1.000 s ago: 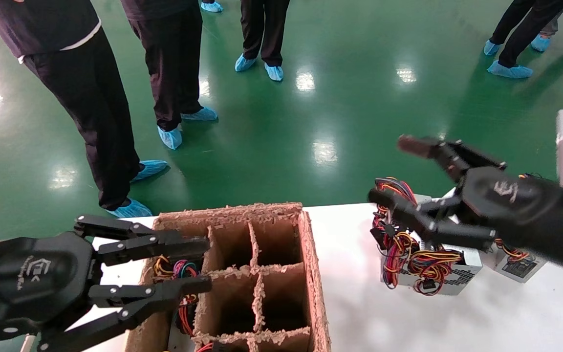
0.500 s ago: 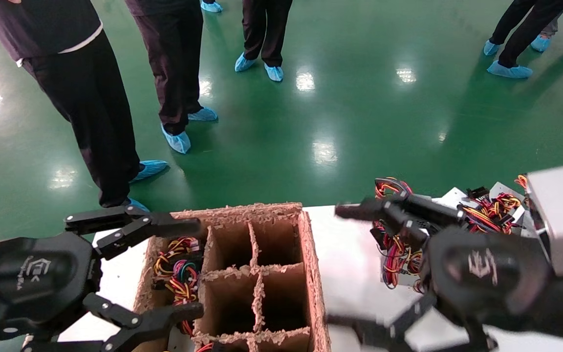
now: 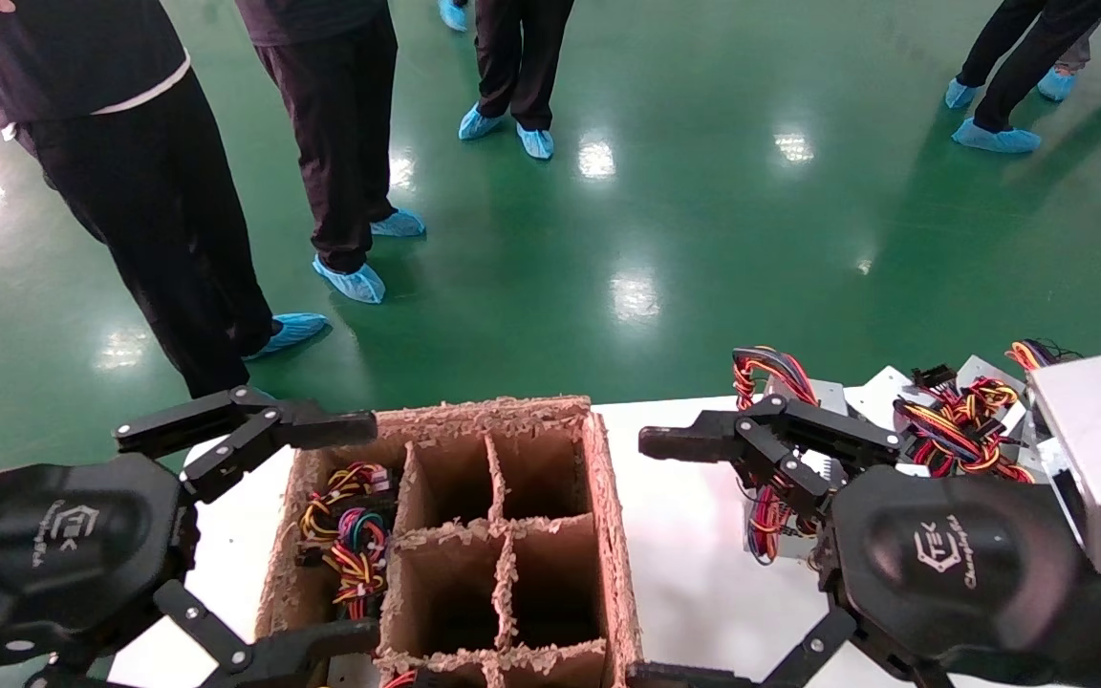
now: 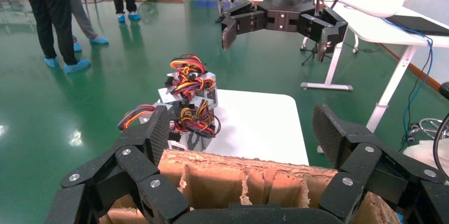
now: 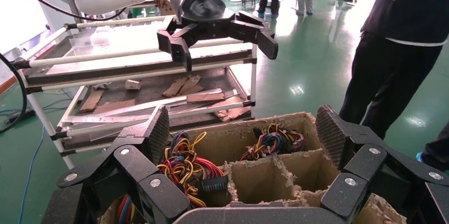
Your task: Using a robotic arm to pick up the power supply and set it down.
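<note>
Both grippers — left gripper (image 3: 321, 526), right gripper (image 3: 675, 564) — hang wide apart, empty. The right could snag wires (image 3: 952, 425) on the power supply (image 3: 799, 459).

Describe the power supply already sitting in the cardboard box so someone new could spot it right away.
Start at the white table and find the brown divided cardboard box on it. Look in its far left cell, next to the open left gripper: the power supply shows as a coloured wire bundle. The neighbouring cells look empty, and other units lie outside by the right gripper.

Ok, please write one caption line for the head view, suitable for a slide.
Both open grippers, left and right, hover empty beside a divided cardboard box; power supplies wait on the white table.
</note>
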{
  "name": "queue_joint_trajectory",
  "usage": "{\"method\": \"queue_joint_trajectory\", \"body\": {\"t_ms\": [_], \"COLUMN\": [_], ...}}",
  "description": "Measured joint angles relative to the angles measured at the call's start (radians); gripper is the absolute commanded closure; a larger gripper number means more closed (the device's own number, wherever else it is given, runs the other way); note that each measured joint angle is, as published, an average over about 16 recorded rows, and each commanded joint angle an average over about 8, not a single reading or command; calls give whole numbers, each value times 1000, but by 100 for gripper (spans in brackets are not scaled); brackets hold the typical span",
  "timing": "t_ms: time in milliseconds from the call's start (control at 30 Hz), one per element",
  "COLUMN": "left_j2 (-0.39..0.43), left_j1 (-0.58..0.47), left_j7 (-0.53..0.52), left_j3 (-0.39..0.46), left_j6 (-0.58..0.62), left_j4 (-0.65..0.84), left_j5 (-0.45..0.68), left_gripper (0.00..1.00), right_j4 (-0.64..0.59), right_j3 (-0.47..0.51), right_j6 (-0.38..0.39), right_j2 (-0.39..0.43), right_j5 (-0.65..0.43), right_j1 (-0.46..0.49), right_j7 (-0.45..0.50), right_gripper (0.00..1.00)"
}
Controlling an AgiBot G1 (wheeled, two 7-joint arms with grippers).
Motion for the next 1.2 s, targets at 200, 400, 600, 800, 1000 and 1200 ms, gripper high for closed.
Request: {"method": "queue_joint_trajectory", "body": {"t_ms": [200, 400, 600, 800, 1000, 1200], "left_j2": [0, 0, 0, 0, 0, 0], "left_j1": [0, 0, 0, 0, 0, 0], "left_j7": [0, 0, 0, 0, 0, 0], "left_j3": [0, 0, 0, 0, 0, 0], "left_j6": [0, 0, 0, 0, 0, 0], "left_j4": [0, 0, 0, 0, 0, 0], "left_j5": [0, 0, 0, 0, 0, 0], "left_gripper": [0, 0, 0, 0, 0, 0], "right_j4": [-2, -4, -5, -5, -6, -6], "right_j3": [4, 6, 8, 9, 9, 10], "right_j6": [7, 11, 14, 15, 16, 17], "right_j2": [0, 0, 0, 0, 0, 0], "right_j5": [-1, -2, -3, -4, -4, -4], "right_j1": [-3, -5, -7, -7, -8, -8], "right_j7": [0, 1, 1, 1, 2, 2], "right_gripper": [0, 0, 0, 0, 0, 0]}}
